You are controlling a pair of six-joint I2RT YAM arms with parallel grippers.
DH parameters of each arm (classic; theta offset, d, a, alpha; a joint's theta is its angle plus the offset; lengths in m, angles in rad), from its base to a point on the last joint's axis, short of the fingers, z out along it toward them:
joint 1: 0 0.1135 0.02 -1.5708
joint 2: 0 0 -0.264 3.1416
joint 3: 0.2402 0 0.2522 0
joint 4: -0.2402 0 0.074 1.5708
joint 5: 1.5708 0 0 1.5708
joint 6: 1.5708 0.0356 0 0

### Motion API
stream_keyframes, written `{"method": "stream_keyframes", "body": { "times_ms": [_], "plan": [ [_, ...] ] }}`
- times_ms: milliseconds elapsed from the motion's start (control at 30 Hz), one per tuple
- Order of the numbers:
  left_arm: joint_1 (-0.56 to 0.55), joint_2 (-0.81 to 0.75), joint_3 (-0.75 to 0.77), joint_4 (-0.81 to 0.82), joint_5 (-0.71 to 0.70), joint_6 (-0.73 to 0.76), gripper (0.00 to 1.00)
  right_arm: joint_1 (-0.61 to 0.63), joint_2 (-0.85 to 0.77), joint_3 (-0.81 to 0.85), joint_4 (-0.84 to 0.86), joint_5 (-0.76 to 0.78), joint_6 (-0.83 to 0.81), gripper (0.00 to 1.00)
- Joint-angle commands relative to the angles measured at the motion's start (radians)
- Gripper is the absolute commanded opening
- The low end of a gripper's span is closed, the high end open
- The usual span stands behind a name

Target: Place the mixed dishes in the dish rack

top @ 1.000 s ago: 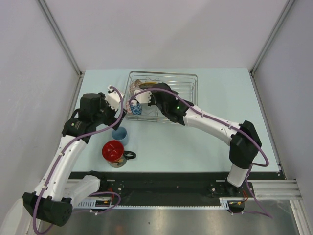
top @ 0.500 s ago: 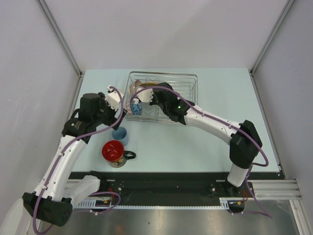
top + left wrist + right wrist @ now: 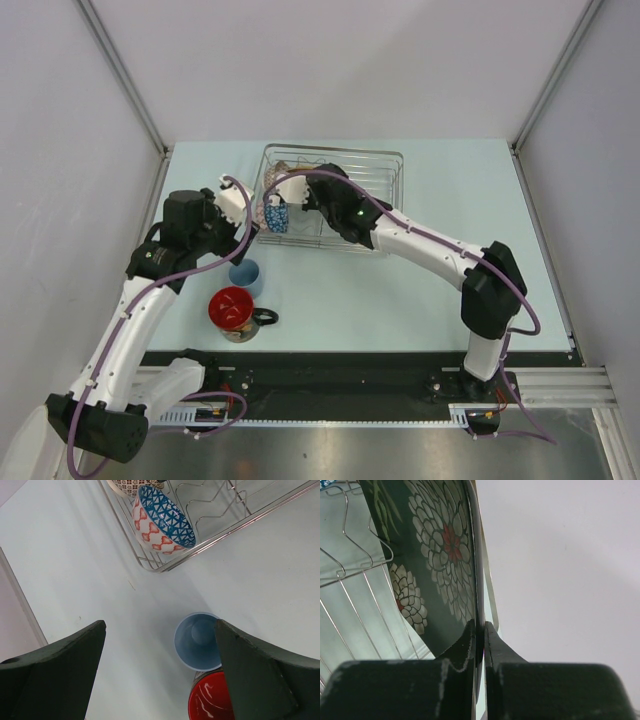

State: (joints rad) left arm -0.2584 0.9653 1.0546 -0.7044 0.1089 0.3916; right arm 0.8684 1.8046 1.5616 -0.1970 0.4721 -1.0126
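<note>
The dish rack (image 3: 360, 170) stands at the table's back middle. My right gripper (image 3: 303, 196) reaches into its left part, shut on the edge of the dark square plate (image 3: 435, 555), which stands on edge among the wire prongs; the jaws (image 3: 480, 627) pinch its rim. The blue-patterned bowl (image 3: 162, 520) leans in the rack's near left corner, with a brown-and-cream patterned bowl (image 3: 132, 486) behind it. My left gripper (image 3: 160, 627) is open and empty, hovering above the table left of the light-blue cup (image 3: 196, 641). The red-inside mug (image 3: 233, 310) stands just in front of the cup (image 3: 245, 276).
The rack's right half (image 3: 375, 200) holds only wire dividers. Grey walls close in the table on the left, back and right. A black rail (image 3: 350, 365) runs along the near edge by the arm bases.
My right gripper has moved left and farther back in the rack with the plate. The left arm, cup and mug have not moved.
</note>
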Motion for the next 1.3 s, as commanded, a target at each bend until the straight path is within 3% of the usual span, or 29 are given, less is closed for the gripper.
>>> {"method": "stream_keyframes", "body": {
  "times_ms": [0, 367, 667, 933, 1267],
  "plan": [
    [0.011, -0.025, -0.001, 0.028, 0.012, -0.014, 0.95, -0.009, 0.045, 0.098, -0.007, 0.052, 0.048, 0.00],
    [0.011, -0.025, -0.004, 0.028, 0.015, -0.016, 0.95, -0.005, -0.056, -0.026, 0.090, 0.102, 0.108, 0.00],
    [0.011, -0.025, 0.002, 0.025, 0.017, -0.019, 0.95, -0.009, -0.013, 0.055, 0.030, 0.140, 0.131, 0.00],
    [0.011, -0.023, -0.002, 0.025, 0.020, -0.017, 0.95, -0.028, -0.044, 0.020, 0.033, 0.146, 0.209, 0.00],
    [0.011, -0.025, -0.004, 0.026, 0.020, -0.020, 0.95, -0.028, -0.027, 0.034, 0.031, 0.126, 0.187, 0.00]
  ]
}}
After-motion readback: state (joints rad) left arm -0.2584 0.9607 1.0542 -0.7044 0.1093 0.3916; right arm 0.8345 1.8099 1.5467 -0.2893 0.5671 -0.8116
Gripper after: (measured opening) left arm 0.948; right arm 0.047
